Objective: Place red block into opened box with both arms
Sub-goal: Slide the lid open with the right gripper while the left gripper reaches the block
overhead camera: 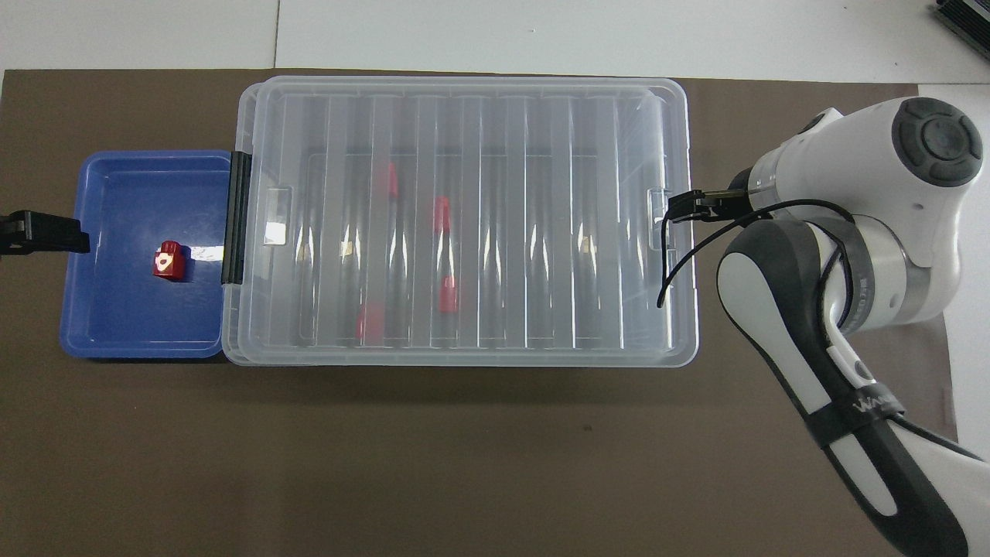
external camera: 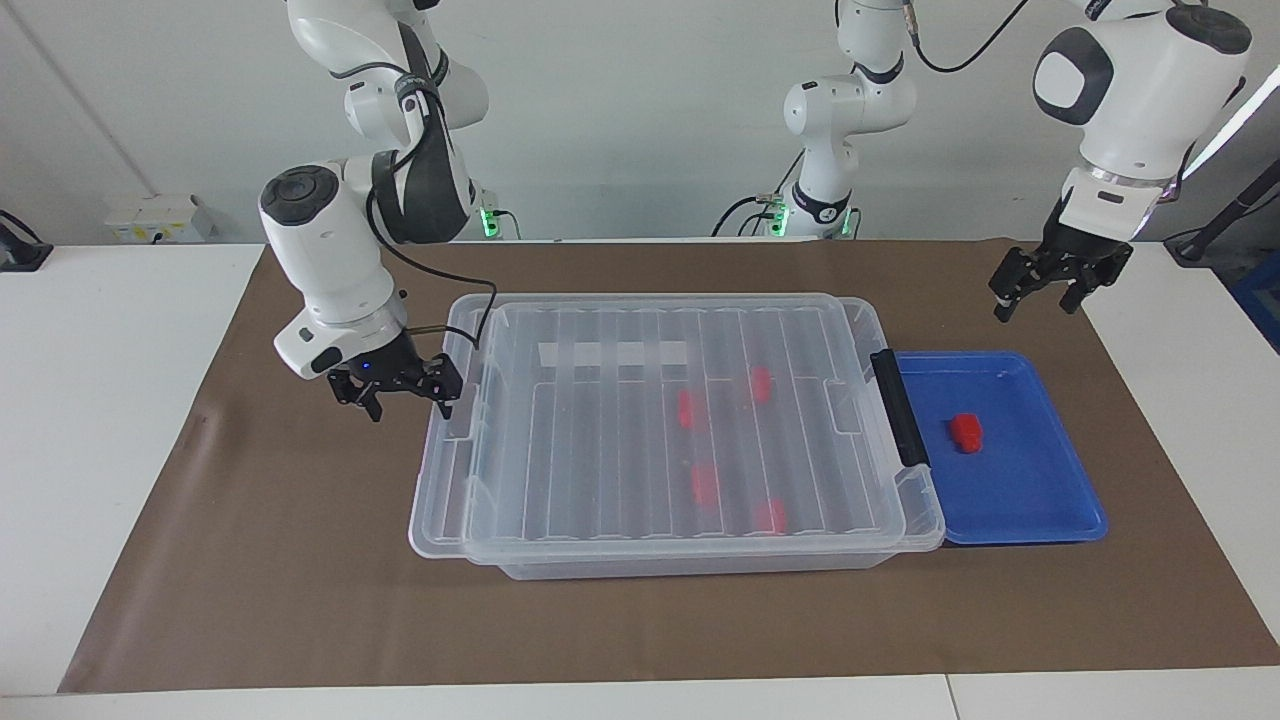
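A red block (external camera: 966,432) (overhead camera: 168,260) lies alone in the blue tray (external camera: 1080,520) (overhead camera: 116,344), beside the box. The clear box (external camera: 700,565) (overhead camera: 464,357) carries its ribbed lid (external camera: 600,450) (overhead camera: 495,116), which sits askew and overhangs toward the right arm's end. My right gripper (external camera: 408,405) (overhead camera: 684,209) is open, with one finger at that end's lid rim. Over the tray's outer edge hangs my left gripper (external camera: 1035,305) (overhead camera: 46,232), open and holding nothing.
Several red blocks (external camera: 687,408) show blurred through the lid inside the box. A black clip (external camera: 897,420) runs along the lid's tray end. My two white arms (external camera: 845,110) stand at the robots' edge. A brown mat (external camera: 300,560) covers the table.
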Controlling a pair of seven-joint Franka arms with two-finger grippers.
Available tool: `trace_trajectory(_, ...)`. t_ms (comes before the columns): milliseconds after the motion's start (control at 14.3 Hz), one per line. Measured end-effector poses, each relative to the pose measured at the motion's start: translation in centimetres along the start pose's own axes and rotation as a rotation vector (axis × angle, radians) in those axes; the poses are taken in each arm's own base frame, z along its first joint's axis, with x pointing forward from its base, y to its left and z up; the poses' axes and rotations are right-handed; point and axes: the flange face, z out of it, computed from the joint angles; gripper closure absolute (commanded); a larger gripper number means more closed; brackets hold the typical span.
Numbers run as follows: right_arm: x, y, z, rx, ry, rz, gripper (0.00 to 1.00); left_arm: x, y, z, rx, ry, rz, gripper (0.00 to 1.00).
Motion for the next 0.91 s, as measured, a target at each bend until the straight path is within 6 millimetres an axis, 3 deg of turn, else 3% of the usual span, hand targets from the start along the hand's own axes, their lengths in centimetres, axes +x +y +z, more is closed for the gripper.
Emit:
trace_trajectory(349,0.3,3.7,0.0,-0.02,-0.012,0.05,0.0,0.1,-0.2,5.2,0.0,0.029,-0.004,0.0)
trace_trajectory(698,0.2,6.2,-0.2,-0.061,-0.025,0.066,0.0,0.5,-0.5,12.0,-0.001,0.041,-0.009,0.0)
trace_trajectory(907,0.0,7.1,-0.3,-0.077,-0.039,0.073,0.0,0.1,-0.7,14.1,-0.001,0.036,-0.011,0.0)
